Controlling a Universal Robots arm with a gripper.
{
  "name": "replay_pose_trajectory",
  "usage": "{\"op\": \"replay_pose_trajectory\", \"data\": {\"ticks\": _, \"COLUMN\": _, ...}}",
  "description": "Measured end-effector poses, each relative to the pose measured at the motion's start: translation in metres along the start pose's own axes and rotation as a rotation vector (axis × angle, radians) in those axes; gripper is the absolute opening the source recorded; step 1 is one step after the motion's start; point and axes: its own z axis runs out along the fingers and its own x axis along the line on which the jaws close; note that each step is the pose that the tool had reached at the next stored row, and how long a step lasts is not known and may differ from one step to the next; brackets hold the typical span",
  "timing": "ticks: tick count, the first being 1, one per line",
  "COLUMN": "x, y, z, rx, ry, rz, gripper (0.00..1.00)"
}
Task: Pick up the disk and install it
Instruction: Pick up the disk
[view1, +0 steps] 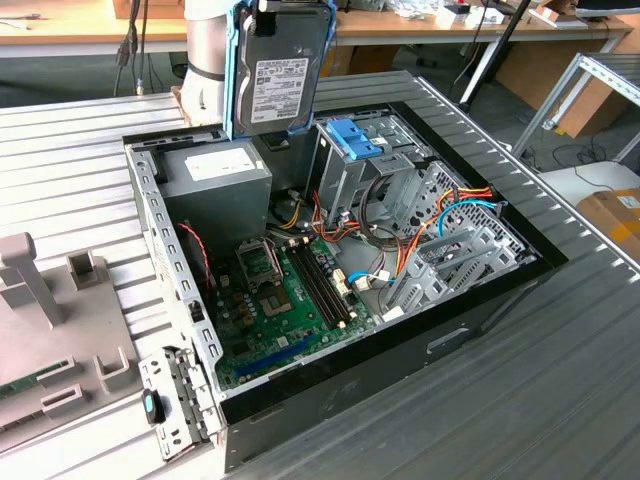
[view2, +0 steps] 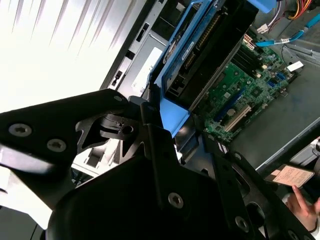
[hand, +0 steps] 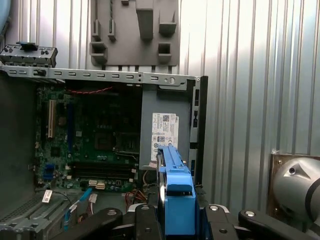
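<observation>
The disk (view1: 280, 70) hangs upright above the back of the open computer case (view1: 480, 300). It is dark grey, with its white label facing the camera and blue rails down both sides. In the first wrist view the disk (hand: 175, 197) shows edge-on, blue rail uppermost. My gripper (hand: 177, 217) is shut on it, one black finger (hand: 145, 220) on each side. The second wrist view shows the disk (view2: 210, 45) clamped in my gripper (view2: 175, 132) over the green motherboard (view2: 250, 85). A grey drive cage (view1: 345, 175) with a bare blue bracket (view1: 352, 137) stands just to the exterior view's right of the disk.
Inside the case are a grey power-supply box (view1: 215, 180), the motherboard (view1: 280, 300) and coloured cables (view1: 440, 215). A grey fixture plate (view1: 50, 320) lies at the exterior view's left on the ribbed table. A person's hand (view2: 305, 205) is near the case's edge.
</observation>
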Motion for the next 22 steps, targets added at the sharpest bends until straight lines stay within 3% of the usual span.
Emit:
{"op": "replay_pose_trajectory", "data": {"ticks": 2, "x": 0.0063, "y": -0.0005, "z": -0.0002, "rx": -0.0001, "ry": 0.0001, "rz": 0.0, "gripper": 0.36}}
{"op": "replay_pose_trajectory", "data": {"ticks": 6, "x": 0.0294, "y": -0.0006, "z": -0.0008, "rx": 0.0, "ry": 0.0, "rz": 0.0, "gripper": 0.36}}
{"op": "replay_pose_trajectory", "data": {"ticks": 7, "x": 0.047, "y": -0.0005, "z": -0.0011, "rx": 0.0, "ry": 0.0, "rz": 0.0, "gripper": 0.36}}
{"op": "replay_pose_trajectory", "data": {"ticks": 10, "x": 0.0622, "y": -0.0001, "z": -0.0015, "rx": 0.0001, "ry": -0.0001, "rz": 0.0, "gripper": 0.36}}
{"op": "replay_pose_trajectory", "data": {"ticks": 14, "x": 0.0734, "y": 0.0004, "z": -0.0019, "rx": 0.0, "ry": 0.0, "rz": 0.0, "gripper": 0.36}}
{"op": "replay_pose_trajectory", "data": {"ticks": 19, "x": 0.0736, "y": 0.0003, "z": -0.0018, "rx": 0.0, "ry": 0.0, "rz": 0.0, "gripper": 0.36}}
{"op": "replay_pose_trajectory", "data": {"ticks": 22, "x": 0.0773, "y": 0.0005, "z": -0.002, "rx": 0.0, "ry": 0.0001, "rz": 0.0, "gripper": 0.36}}
